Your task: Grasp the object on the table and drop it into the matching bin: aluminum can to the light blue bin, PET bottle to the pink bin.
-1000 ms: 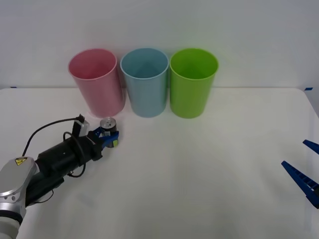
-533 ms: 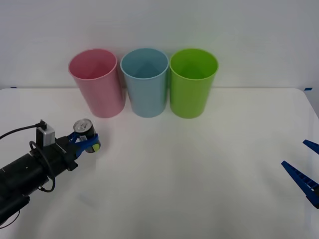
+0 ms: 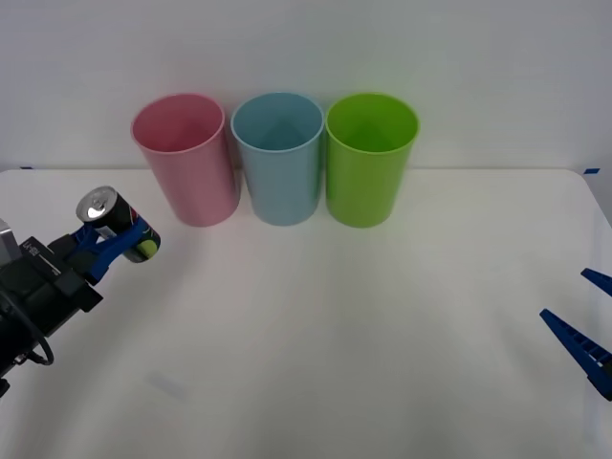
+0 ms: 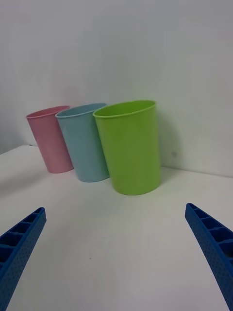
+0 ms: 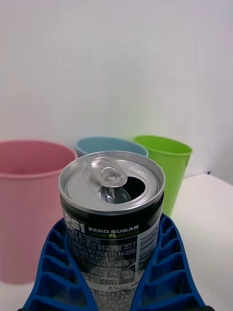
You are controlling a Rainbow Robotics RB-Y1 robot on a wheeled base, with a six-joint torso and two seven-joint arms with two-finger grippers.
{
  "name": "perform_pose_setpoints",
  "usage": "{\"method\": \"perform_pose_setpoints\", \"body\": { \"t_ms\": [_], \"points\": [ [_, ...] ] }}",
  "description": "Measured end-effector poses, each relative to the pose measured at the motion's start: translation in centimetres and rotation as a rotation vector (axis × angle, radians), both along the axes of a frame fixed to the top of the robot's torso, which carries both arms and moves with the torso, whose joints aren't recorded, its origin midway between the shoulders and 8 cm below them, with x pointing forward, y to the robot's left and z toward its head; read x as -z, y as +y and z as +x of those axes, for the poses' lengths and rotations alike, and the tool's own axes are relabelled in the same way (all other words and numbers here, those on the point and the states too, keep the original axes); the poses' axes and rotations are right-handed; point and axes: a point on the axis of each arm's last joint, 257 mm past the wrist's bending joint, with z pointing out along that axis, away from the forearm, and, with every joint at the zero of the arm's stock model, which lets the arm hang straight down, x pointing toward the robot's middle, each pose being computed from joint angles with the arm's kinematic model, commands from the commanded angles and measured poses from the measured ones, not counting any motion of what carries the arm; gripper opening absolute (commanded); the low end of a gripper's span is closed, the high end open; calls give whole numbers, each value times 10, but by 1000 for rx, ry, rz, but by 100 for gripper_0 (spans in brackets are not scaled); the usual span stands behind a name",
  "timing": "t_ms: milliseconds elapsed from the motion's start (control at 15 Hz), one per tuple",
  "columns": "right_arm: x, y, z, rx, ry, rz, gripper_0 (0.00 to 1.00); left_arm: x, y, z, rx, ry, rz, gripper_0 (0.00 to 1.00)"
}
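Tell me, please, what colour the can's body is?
Black, under a silver top; the aluminum can shows best in the left wrist view.

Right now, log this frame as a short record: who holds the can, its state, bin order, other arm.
holder: left gripper, shut on the can, at the table's left edge
can: lifted off the table, tilted, tab opened
bins, robot's left to right: pink bin, blue bin, green bin, all upright in a row
can vs bins: left of the pink bin, not yet over any
right gripper: open, idle at the right edge

Left gripper (image 3: 122, 239) has lifted the aluminum can (image 3: 115, 220), seemingly tilted; retreated leftward.
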Motion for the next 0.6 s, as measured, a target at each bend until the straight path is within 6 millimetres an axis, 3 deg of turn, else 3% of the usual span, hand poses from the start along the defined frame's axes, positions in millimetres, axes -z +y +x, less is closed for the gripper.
{"method": "perform_pose_setpoints", "body": {
  "t_ms": [333,600],
  "points": [
    [0,0,0,0,0,0,100,-87,-12,11,-48,-142,-81,0],
    [0,0,0,0,0,0,100,-140,-32,42,-82,-220,-92,0]
  ]
}}
